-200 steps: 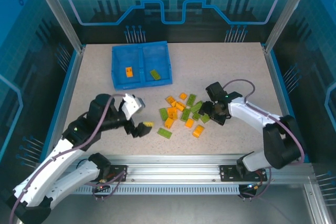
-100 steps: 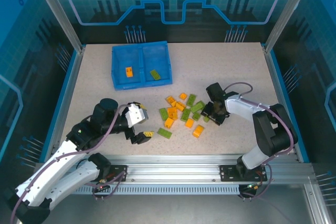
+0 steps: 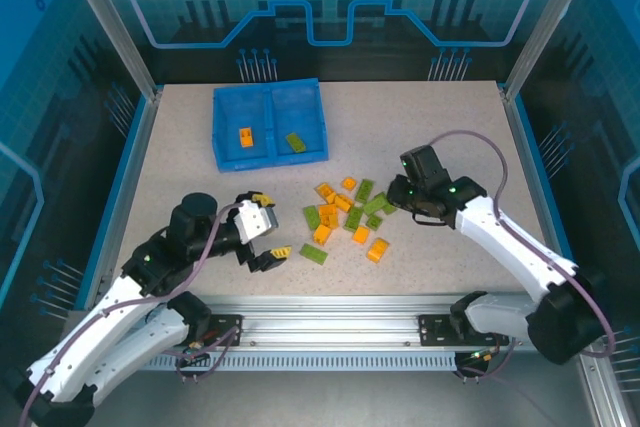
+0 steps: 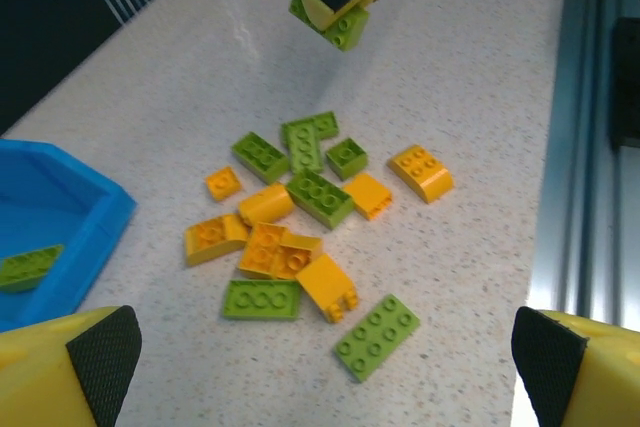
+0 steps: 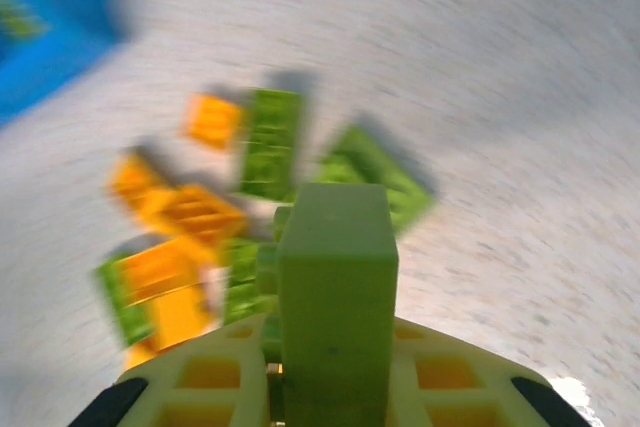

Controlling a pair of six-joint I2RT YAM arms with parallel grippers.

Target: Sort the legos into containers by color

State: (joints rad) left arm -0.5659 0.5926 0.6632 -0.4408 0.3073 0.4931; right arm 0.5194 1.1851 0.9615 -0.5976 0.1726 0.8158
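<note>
My right gripper (image 3: 400, 203) is clamped on a light green brick (image 5: 335, 277), held clear of the table at the right edge of the loose pile (image 3: 345, 217). The blue tray (image 3: 268, 87) lies well apart, farther back and to the left of that hand. Its right compartment (image 3: 303, 112), the nearer one, holds a green brick. My left gripper (image 3: 272, 225) hangs wide apart and empty near the pile's near-left side.
</note>
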